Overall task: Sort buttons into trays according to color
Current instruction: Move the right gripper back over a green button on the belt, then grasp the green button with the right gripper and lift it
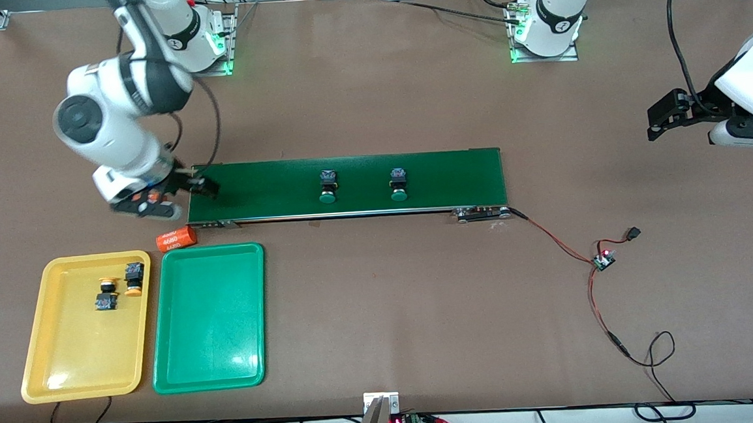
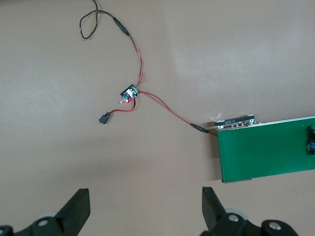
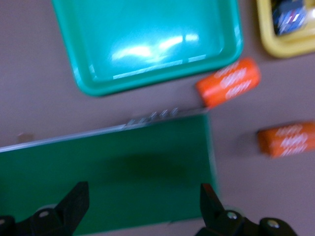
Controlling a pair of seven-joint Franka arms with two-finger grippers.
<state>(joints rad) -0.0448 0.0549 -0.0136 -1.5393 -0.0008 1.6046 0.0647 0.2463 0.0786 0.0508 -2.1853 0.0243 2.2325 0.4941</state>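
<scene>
Two green-capped buttons (image 1: 328, 188) (image 1: 399, 185) sit on the dark green conveyor belt (image 1: 453, 177). Two yellow-orange-capped buttons (image 1: 105, 293) (image 1: 133, 278) lie in the yellow tray (image 1: 86, 386). The green tray (image 1: 213, 378) beside it holds nothing. My right gripper (image 1: 182, 194) is open and empty, over the belt's end toward the right arm's end of the table; in the right wrist view (image 3: 142, 196) the belt (image 3: 108, 167) and green tray (image 3: 147, 78) show. My left gripper (image 1: 655, 119) (image 2: 145, 201) is open and empty, waiting over bare table past the belt's other end.
An orange "4680" cylinder (image 1: 177, 237) (image 3: 229, 82) lies between the belt and the trays; a second one (image 3: 288, 139) lies by the belt's end. A small controller board (image 1: 603, 261) (image 2: 130, 92) with red and black wires lies toward the left arm's end.
</scene>
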